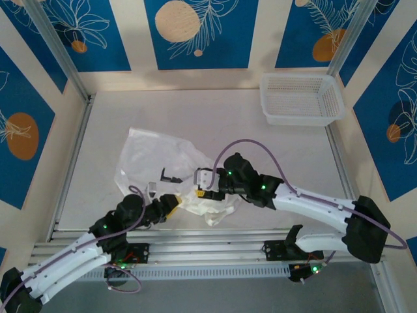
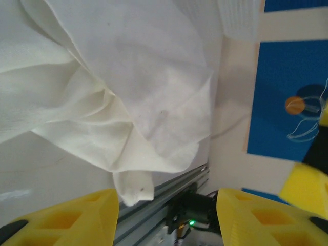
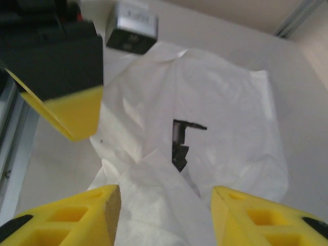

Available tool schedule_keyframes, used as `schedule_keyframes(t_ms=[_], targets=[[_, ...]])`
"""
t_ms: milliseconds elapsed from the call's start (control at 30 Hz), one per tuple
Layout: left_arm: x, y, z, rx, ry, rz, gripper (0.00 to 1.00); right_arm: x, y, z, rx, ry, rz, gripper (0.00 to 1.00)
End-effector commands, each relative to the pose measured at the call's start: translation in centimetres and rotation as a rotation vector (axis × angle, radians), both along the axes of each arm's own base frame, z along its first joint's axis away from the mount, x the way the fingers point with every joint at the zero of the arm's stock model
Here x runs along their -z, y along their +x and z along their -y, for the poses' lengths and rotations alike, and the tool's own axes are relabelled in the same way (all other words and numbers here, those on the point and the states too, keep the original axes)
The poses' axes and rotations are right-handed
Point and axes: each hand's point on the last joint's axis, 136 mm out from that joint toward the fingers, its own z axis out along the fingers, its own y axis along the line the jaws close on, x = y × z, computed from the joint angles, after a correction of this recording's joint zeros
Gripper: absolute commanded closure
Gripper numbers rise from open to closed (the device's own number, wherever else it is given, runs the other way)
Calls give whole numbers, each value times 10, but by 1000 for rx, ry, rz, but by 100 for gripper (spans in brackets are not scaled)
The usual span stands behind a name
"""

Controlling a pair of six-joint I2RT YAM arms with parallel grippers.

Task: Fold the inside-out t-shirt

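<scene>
The white t-shirt (image 1: 154, 155) lies crumpled on the table left of centre, with a small dark tag (image 1: 171, 176) showing near its middle. My left gripper (image 1: 171, 203) sits at the shirt's near edge, and its yellow fingers (image 2: 66, 221) stand partly open. A fold of the shirt (image 2: 128, 128) lies below and ahead of them. My right gripper (image 1: 207, 188) hovers over the shirt's near right part and is open. Wrinkled shirt fabric (image 3: 164, 205) lies well below its fingers (image 3: 77, 218), and the dark tag (image 3: 182, 143) is just ahead.
A white mesh basket (image 1: 301, 98) stands at the back right corner. Aluminium rails (image 1: 215, 251) run along the table's near edge, close below the shirt. In the right wrist view the left gripper's yellow finger (image 3: 72, 110) shows at the upper left.
</scene>
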Motion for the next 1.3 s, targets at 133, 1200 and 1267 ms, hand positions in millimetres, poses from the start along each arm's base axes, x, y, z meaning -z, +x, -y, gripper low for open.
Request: schedule_keyframes(t_ms=[133, 1200, 1267], targets=[[-13, 14, 21, -6, -57, -29, 43, -27, 6, 6, 130, 151, -48, 46], [9, 52, 47, -34, 102, -64, 45, -14, -5, 27, 152, 128, -57, 42], [9, 55, 53, -29, 93, -65, 47, -14, -6, 27, 150, 124, -55, 42]])
